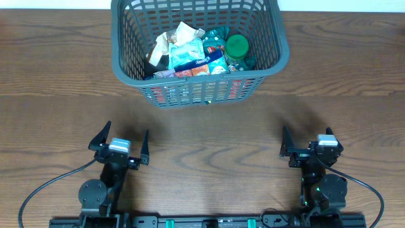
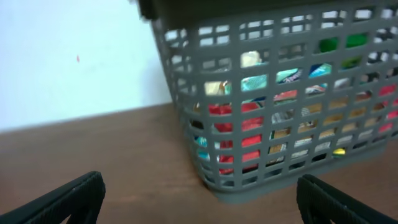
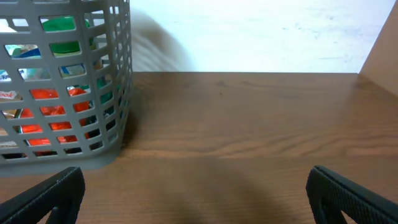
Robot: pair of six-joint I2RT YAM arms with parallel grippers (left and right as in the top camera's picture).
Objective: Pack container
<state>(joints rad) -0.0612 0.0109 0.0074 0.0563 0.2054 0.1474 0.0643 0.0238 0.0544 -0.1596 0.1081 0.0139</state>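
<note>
The container (image 1: 276, 33), a large dark grey lattice basket, stands at the table's far middle. Inside lie several grocery packets (image 1: 193, 56) and a green-lidded jar (image 1: 236, 46). Its slotted wall (image 2: 292, 134) fills the upper right of the left wrist view. The same basket (image 3: 109, 81) sits at the left of the right wrist view. My left gripper (image 1: 122, 142) stands open near the front left, well short of the basket, with nothing between its fingers. At the front right my right gripper (image 1: 308, 143) is open and empty too.
Bare brown wooden table (image 1: 209, 136) lies between both arms and the basket. A white wall (image 3: 261, 31) rises behind the table. A brown board edge (image 3: 382, 53) shows at the far right of the right wrist view.
</note>
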